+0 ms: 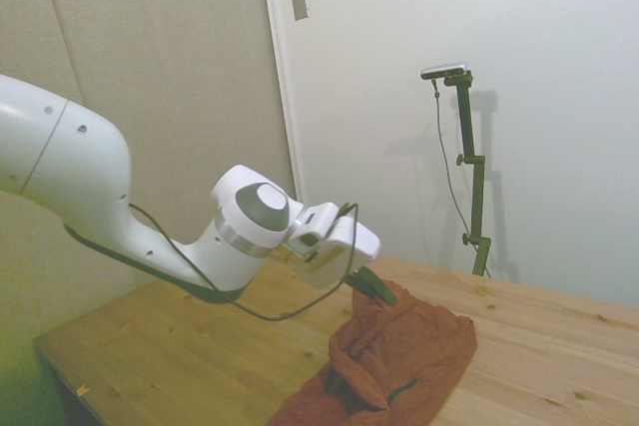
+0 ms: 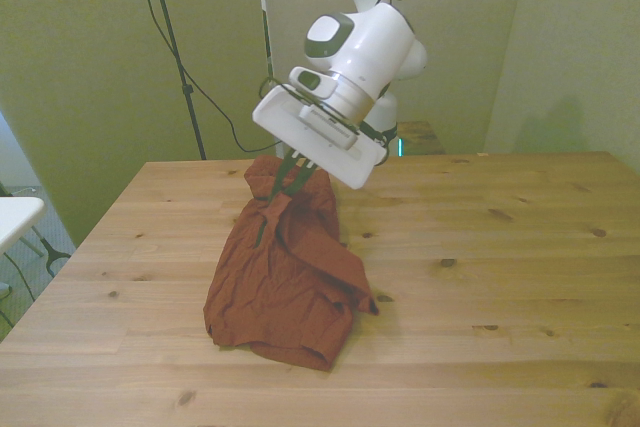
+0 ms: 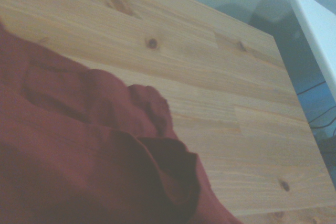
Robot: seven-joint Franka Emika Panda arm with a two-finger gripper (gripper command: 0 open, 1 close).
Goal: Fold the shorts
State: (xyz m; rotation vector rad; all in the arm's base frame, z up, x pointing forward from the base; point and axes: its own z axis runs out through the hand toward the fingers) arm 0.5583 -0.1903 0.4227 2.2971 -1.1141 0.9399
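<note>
The rust-orange shorts lie rumpled on the wooden table, with a thin dark green trim line showing. My gripper is shut on an edge of the shorts and holds it lifted above the rest of the fabric, over the garment's far part toward the front view's left. In the side view the gripper pinches the raised peak of the shorts. The wrist view shows folds of the shorts close up over the table.
A white surface stands off the table at the front view's left. Bare wood stretches across the table toward the front view's right and along its near edge.
</note>
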